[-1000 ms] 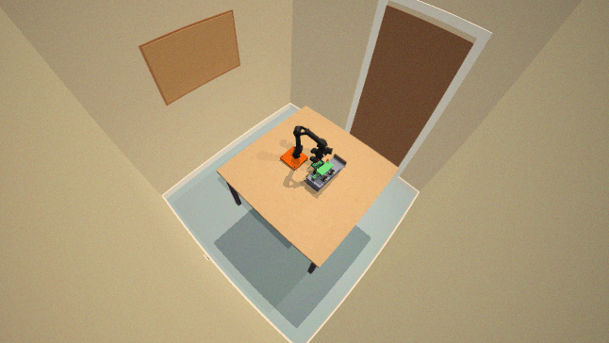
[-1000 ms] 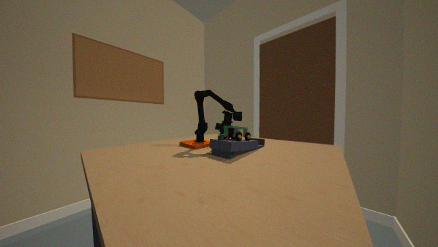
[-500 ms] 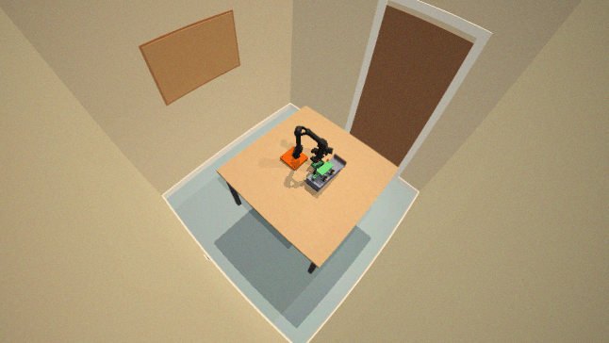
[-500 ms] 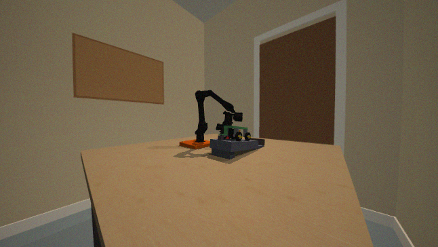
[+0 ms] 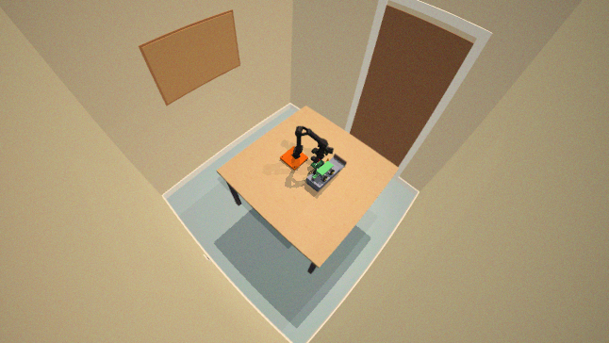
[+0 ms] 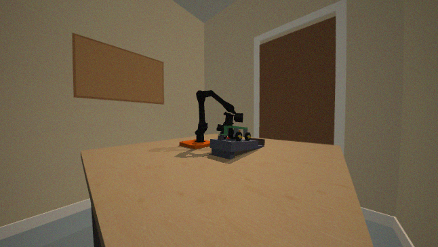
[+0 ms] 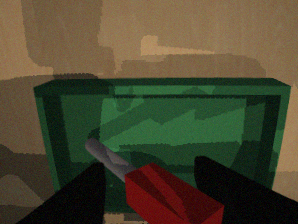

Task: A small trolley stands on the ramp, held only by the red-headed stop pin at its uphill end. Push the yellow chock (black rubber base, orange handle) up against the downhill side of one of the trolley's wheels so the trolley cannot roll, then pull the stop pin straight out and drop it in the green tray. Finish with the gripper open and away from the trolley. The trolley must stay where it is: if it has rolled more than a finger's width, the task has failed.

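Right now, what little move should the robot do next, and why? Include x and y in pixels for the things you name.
I'd probably ease the tool (image 5: 316, 159) (image 6: 222, 128) (image 7: 149, 168) farther over the tray (image 5: 318, 164) (image 7: 160, 86) before opening: the pin's shaft (image 7: 107, 158) is over it, but its red head (image 7: 172, 194) overlaps the near edge.

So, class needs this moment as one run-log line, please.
gripper: over green tray | stop pin: out, between fingers, grip unclear | trolley: on ramp | chock contact: unclear
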